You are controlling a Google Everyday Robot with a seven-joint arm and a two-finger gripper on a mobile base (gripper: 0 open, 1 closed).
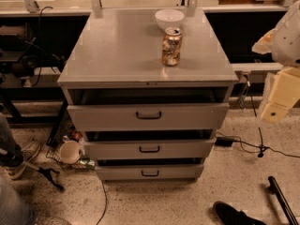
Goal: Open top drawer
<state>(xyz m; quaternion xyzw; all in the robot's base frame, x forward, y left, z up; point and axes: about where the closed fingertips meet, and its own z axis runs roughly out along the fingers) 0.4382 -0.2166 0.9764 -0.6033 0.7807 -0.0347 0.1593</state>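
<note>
The top drawer (148,116) is the tallest, widest grey front of the cabinet, with a small dark pull handle (148,115) at its centre. It stands pulled out a little, with a dark gap under the cabinet top (117,55). My gripper (276,102) is the cream-coloured part at the right edge. It hangs off the white arm (288,39), to the right of the cabinet at about the top drawer's height, and does not touch it.
A drink can (171,46) and a white bowl (169,18) stand on the cabinet top. The middle drawer (149,149) and bottom drawer (149,172) sit below. On the floor are a cup (70,152), cables (255,146), a black shoe (234,214), a person's foot (21,158) and a black bar (283,200).
</note>
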